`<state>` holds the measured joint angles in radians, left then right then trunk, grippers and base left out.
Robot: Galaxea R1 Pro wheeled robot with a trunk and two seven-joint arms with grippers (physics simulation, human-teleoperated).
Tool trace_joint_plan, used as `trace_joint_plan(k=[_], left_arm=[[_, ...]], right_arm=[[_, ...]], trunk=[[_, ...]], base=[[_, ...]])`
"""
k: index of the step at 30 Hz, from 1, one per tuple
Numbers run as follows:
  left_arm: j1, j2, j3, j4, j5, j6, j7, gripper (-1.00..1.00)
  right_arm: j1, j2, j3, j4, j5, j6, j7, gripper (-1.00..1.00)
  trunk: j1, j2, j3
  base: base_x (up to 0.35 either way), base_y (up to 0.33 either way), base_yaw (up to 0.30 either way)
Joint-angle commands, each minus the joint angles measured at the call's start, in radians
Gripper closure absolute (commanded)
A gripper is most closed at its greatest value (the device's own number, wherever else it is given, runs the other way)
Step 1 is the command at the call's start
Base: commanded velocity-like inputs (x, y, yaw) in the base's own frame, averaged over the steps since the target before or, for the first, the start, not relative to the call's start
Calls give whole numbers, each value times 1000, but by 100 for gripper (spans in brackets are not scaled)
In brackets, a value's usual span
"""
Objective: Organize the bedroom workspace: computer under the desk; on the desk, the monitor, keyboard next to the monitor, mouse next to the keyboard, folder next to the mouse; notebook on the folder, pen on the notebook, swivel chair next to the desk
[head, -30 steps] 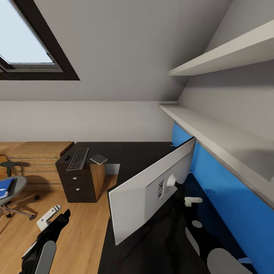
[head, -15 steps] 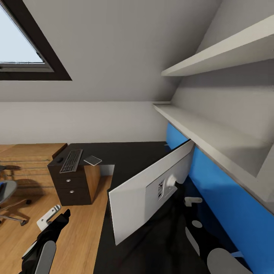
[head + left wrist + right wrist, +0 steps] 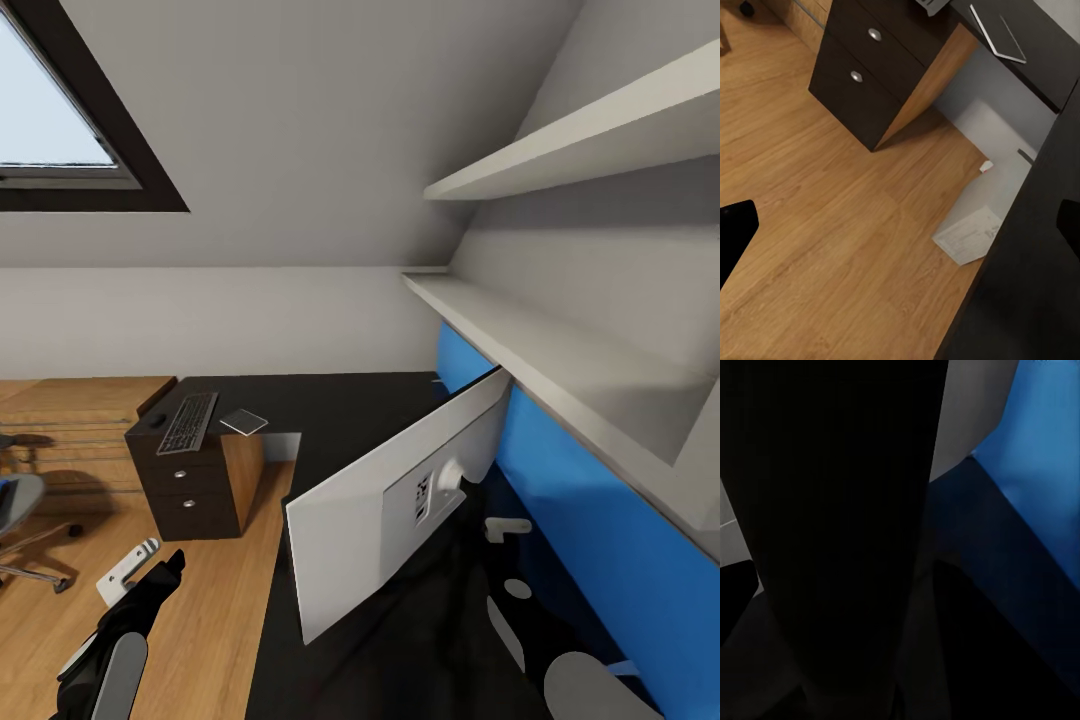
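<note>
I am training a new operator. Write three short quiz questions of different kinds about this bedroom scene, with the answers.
1. True or false: the monitor shows its grey back to the head camera.
2. The keyboard lies on: A) the floor, B) the desk, C) the swivel chair.
3. Which colour is the desk's back panel?

Key: 1 true; 2 B; 3 blue.

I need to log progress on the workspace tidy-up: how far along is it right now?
Partly done. The keyboard lies on the desk, and the computer sits on the floor under it. In hand: the monitor is over the desk, back toward the camera, tilted; whether it stands there is unclear. Left: the swivel chair stands apart from the desk.
</note>
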<state>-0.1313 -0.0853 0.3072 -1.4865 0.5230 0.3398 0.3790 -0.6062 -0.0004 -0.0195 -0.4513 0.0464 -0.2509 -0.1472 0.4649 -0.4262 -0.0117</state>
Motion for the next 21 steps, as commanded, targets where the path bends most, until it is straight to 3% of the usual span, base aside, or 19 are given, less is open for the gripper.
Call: trace_joint_plan(k=[1, 21], left_arm=[[-1, -1, 1, -1, 9, 4, 5, -100], [-1, -1, 1, -1, 9, 4, 4, -100]], right_arm=[[-1, 0, -2, -1, 6, -4, -2, 100], [-1, 0, -4, 2, 6, -1, -3, 100]], trunk=[[0, -2, -1], [0, -2, -1]], base=[[0, 0, 0], [7, 0, 0]])
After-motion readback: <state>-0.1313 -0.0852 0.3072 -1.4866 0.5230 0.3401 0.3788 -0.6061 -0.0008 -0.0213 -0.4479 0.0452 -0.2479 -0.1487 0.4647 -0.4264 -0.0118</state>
